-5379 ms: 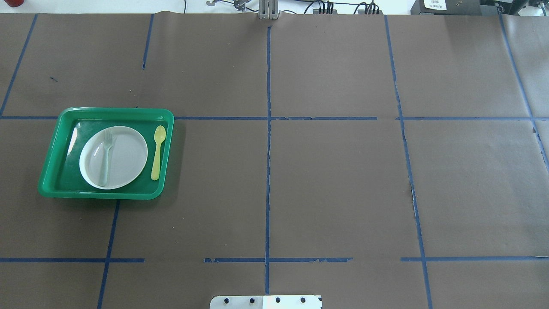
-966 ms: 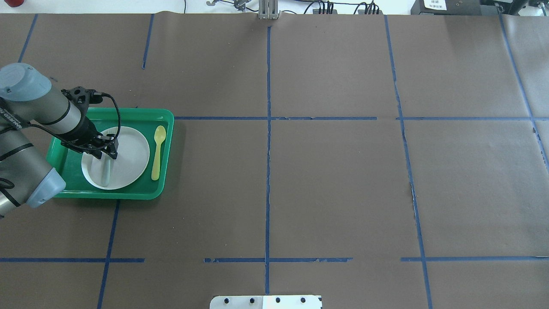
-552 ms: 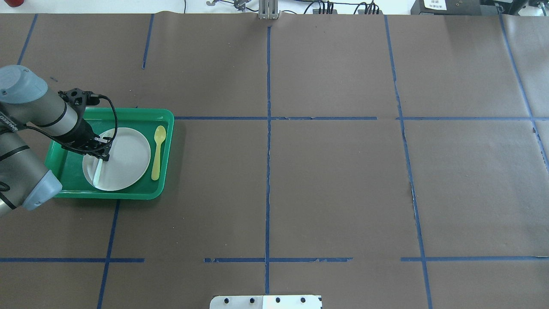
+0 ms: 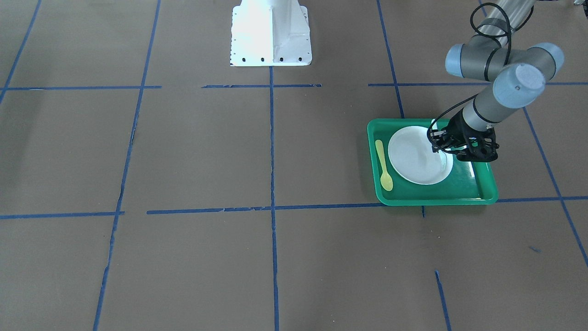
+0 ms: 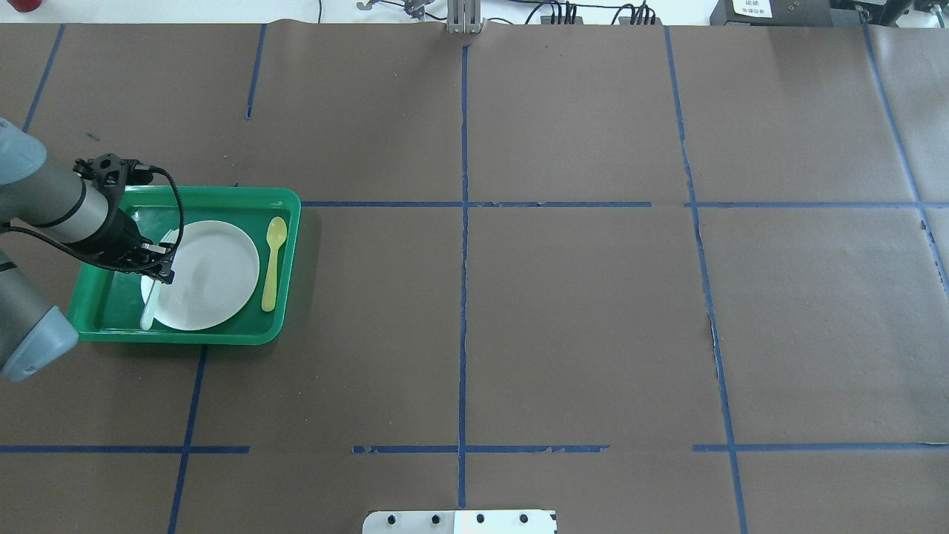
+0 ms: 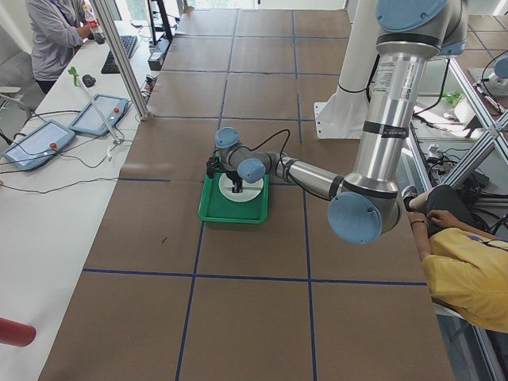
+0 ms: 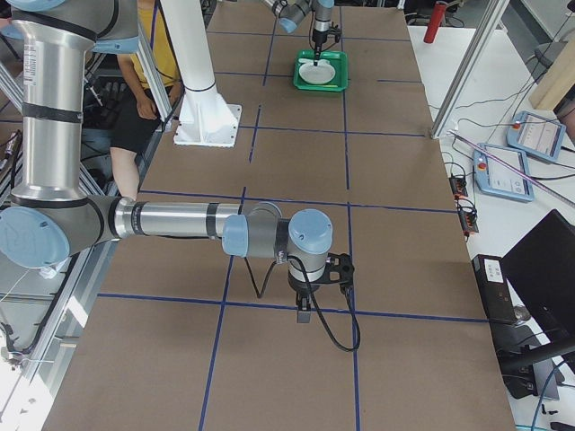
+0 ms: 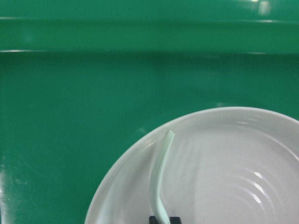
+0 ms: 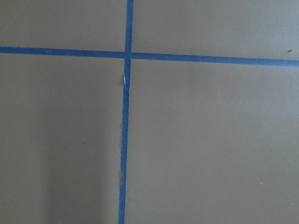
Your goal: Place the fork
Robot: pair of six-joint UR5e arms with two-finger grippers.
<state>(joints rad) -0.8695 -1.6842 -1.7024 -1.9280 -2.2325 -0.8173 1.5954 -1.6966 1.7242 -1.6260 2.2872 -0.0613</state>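
The pale fork [image 5: 150, 305] is gripped near its neck by my left gripper [image 5: 157, 268], which is shut on it. It hangs over the left edge of the white plate [image 5: 211, 274] in the green tray [image 5: 285, 222], tines pointing away from the robot. In the left wrist view the fork's tined end runs from the fingertips toward the plate's rim [image 8: 117, 172]. From the front, the left gripper [image 4: 443, 151] is over the plate's right side. My right gripper [image 7: 305, 310] shows only in the exterior right view, far from the tray; I cannot tell whether it is open or shut.
A yellow spoon [image 5: 273, 263] lies in the tray to the right of the plate; it also shows in the front view [image 4: 382, 165]. Brown paper with blue tape lines covers the table [image 5: 563, 311]. The robot's white base [image 4: 270, 32] stands at the near table edge.
The left arm came in, took the fork off the plate's middle, and has carried it left to the plate's left edge. The plate shifted slightly.
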